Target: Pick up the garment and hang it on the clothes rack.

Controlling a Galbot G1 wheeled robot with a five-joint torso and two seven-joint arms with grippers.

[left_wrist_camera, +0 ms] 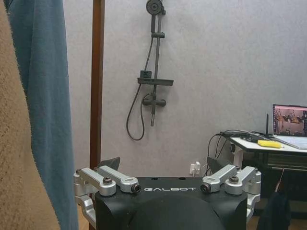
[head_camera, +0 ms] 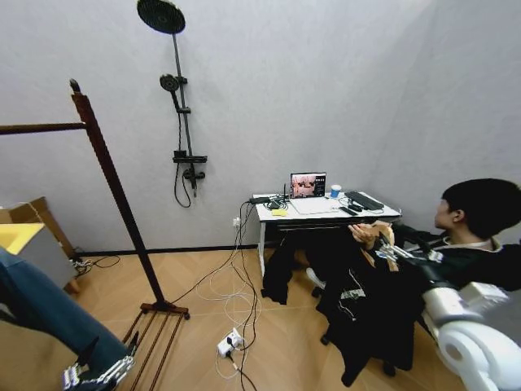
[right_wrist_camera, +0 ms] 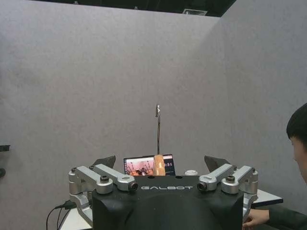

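— What sort of place is this?

— A test room dressed up as a home. A black shower set with a round head (head_camera: 161,15) is mounted on a plain grey wall (head_camera: 326,90), with wood-patterned flooring (head_camera: 203,285) beneath it.

— Anything else?

— A white tabletop (head_camera: 326,213) carries an open laptop (head_camera: 308,185), loose cables run to a white power strip (head_camera: 229,342), and a tall reddish-brown wooden clothes rack (head_camera: 114,187) stands beside cardboard boxes (head_camera: 28,216).

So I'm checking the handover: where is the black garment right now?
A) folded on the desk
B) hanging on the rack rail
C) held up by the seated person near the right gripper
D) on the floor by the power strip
C: the garment hangs by the person's hand, next to the right gripper, far from the rack.
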